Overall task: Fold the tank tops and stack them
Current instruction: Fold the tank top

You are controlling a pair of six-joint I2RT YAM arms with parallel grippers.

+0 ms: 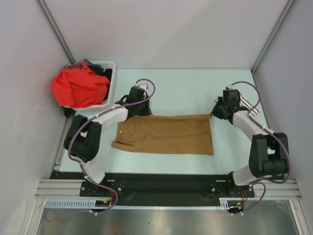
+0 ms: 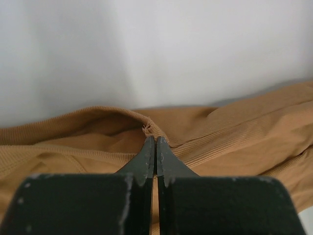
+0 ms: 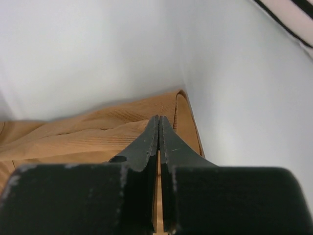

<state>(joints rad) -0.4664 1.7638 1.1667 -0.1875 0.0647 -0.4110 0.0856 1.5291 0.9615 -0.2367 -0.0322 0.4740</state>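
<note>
The tan-brown tank top (image 1: 166, 133) lies spread flat across the middle of the table. My left gripper (image 1: 131, 114) is shut on its far edge, well in from the left end. In the left wrist view the closed tips (image 2: 155, 140) pinch a frayed hem of the ribbed tan cloth (image 2: 234, 132). My right gripper (image 1: 212, 115) is shut on the far right corner. In the right wrist view its tips (image 3: 158, 120) clamp the cloth's edge (image 3: 98, 132), with cloth between the jaws. The striped white tank top is partly in view.
A white laundry basket (image 1: 111, 78) stands at the back left. It holds a red garment (image 1: 78, 88) and something dark. Grey walls enclose the table on three sides. The arm bases sit along the near edge.
</note>
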